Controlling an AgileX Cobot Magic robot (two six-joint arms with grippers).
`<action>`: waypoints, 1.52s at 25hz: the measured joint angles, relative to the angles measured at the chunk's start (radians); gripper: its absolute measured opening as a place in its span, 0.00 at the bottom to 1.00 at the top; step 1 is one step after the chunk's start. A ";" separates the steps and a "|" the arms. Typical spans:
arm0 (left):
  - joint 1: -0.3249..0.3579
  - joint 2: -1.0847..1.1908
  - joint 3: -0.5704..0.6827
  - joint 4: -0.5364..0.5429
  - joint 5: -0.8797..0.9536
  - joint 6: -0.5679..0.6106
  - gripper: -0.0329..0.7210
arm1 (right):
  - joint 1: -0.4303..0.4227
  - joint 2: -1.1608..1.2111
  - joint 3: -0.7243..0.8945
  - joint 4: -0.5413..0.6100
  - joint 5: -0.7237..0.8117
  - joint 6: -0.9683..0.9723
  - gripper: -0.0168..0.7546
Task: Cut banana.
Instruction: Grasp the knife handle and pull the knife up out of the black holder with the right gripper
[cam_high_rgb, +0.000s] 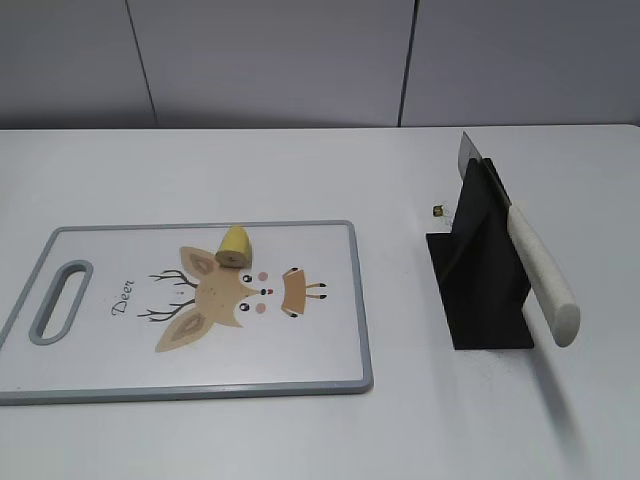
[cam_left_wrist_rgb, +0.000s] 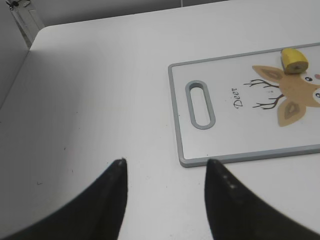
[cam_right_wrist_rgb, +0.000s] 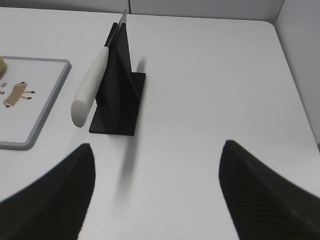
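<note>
- Well, the exterior view alone shows the whole banana piece (cam_high_rgb: 235, 246) and knife (cam_high_rgb: 532, 262) together: banana on the cutting board (cam_high_rgb: 100, 370), knife in its black stand (cam_high_rgb: 480, 290).
- Left gripper (cam_left_wrist_rgb: 165, 167) hovers spread and empty beside the board's handle end.
- Right gripper (cam_right_wrist_rgb: 157, 152) gapes wide near the knife handle, grasping nothing.

banana piece (cam_high_rgb: 235, 246) on cutting board (cam_high_rgb: 120, 370), left; knife (cam_high_rgb: 540, 272) in stand (cam_high_rgb: 480, 300), right

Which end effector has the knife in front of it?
The right end effector: the knife in its black holder lies ahead. The left end effector faces the cutting board instead.
</note>
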 joint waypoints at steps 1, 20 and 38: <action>0.000 0.000 0.000 0.000 0.000 0.000 0.69 | 0.000 0.000 0.000 0.001 0.000 0.000 0.78; 0.000 0.000 0.000 0.000 0.000 0.000 0.69 | 0.000 0.205 -0.058 0.031 0.008 0.000 0.78; 0.000 0.000 0.000 0.000 0.000 0.000 0.69 | 0.007 0.728 -0.243 0.080 0.186 0.018 0.78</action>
